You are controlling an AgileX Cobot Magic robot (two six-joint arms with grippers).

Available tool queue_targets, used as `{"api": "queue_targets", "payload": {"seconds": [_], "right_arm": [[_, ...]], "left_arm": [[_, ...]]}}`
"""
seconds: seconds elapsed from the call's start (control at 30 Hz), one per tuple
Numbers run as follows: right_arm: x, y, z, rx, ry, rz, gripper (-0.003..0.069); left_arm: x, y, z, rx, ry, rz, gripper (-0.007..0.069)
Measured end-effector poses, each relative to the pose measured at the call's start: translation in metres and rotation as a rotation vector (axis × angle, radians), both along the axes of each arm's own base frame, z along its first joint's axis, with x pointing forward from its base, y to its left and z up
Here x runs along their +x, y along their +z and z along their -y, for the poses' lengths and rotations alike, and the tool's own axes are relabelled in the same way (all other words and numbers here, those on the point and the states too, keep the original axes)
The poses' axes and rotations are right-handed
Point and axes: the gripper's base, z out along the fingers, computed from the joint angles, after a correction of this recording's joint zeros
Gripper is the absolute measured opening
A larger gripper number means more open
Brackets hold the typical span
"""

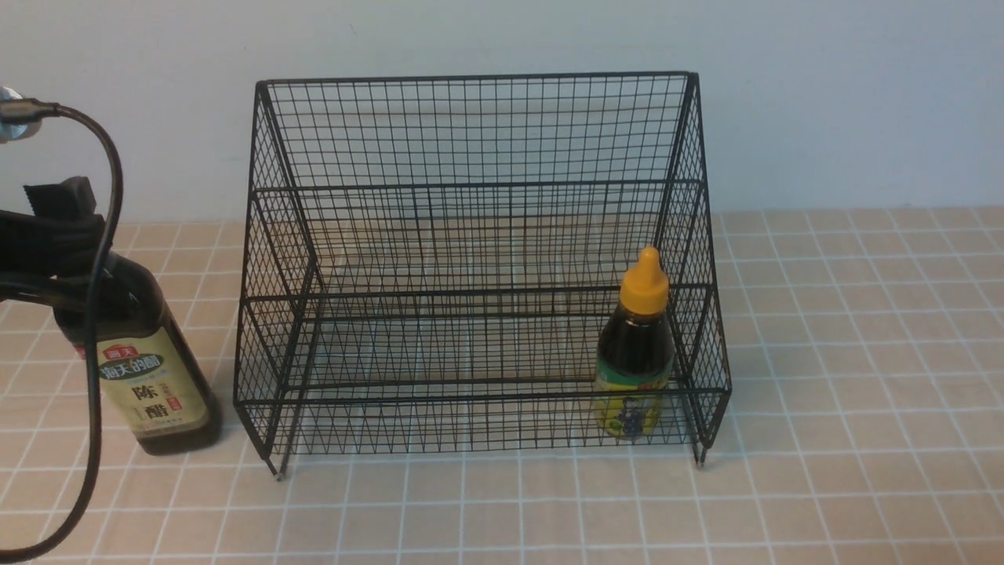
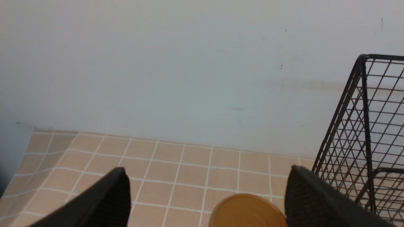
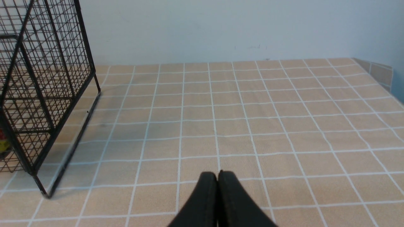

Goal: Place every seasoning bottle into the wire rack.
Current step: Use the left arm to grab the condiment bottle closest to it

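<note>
The tall seasoning bottle (image 1: 153, 384), dark with a beige-green label, stands upright on the tiled table left of the wire rack (image 1: 471, 188). My left gripper (image 1: 55, 251) is level with the bottle's neck and hides its top in the front view. In the left wrist view that gripper (image 2: 206, 170) is open, its jaws wide apart. The gold cap (image 2: 247, 211) lies between them, close to one finger and far from the other. The short bottle with the orange cap (image 1: 637, 345) stands in the rack's lower tier at the right end. My right gripper (image 3: 217, 173) is shut and empty, low over the tiles.
A black cable (image 1: 102, 314) loops down from the left arm in front of the tall bottle. The rack's side wall (image 2: 363, 126) stands close beside the left gripper. The rack's other end (image 3: 47, 78) is off to the side of the right gripper. A pale wall runs behind the table.
</note>
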Motion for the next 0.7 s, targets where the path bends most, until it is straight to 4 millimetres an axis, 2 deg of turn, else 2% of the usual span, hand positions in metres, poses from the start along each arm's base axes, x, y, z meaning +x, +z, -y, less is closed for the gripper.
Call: {"api": "queue_targets", "payload": {"seconds": [0.27,0.53,0.67,0.7], "right_arm": [[0.000,0.000,0.000,0.000,0.000,0.000,-0.0013],[0.000,0.000,0.000,0.000,0.000,0.000,-0.0013],[0.000,0.000,0.000,0.000,0.000,0.000,-0.0013],[0.000,0.000,0.000,0.000,0.000,0.000,-0.0013]], "left_arm": [[0.008,-0.008,0.000,-0.004,-0.001,-0.034,0.0577],[0.006,-0.011,0.001,-0.009,-0.011,-0.060,0.0492],[0.006,-0.011,0.001,-0.010,-0.014,-0.067,0.0432],[0.006,-0.011,0.001,-0.011,-0.015,-0.069,0.0396]]}}
